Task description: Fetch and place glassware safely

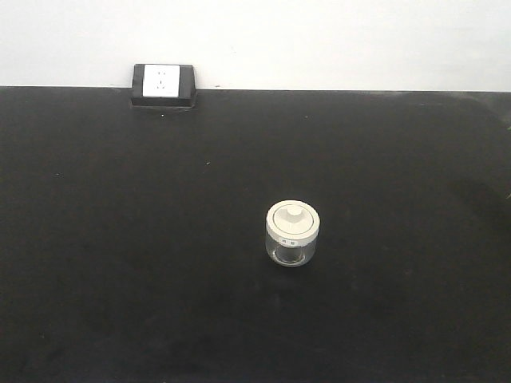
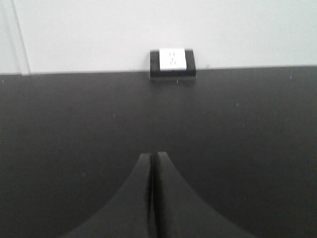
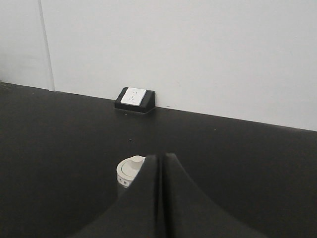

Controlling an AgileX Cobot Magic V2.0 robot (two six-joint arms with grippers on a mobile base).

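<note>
- Your left gripper (image 2: 153, 163) has its fingers pressed together on nothing, and its wrist view shows only bare table (image 1: 120, 239) ahead, with no jar in it.
- The socket (image 1: 164, 85) sits at the back edge of the table, left of centre, against the white wall (image 1: 335, 40).
- The jar (image 1: 293, 233) stands upright and alone on the table, a little right of centre, lid (image 1: 293, 221) on, knob up, so its axis is vertical.
- Your right gripper (image 3: 162, 163) is also closed and empty. In its wrist view the jar (image 3: 130, 173) lies just ahead and slightly left of the fingertips, partly hidden behind them.
- From that, you should judge the right arm the nearer one: open it first, then swing a touch left to centre on the jar.
- The table is matt black and flat, with open room all round the jar; glass on it may slide if you nudge it.
</note>
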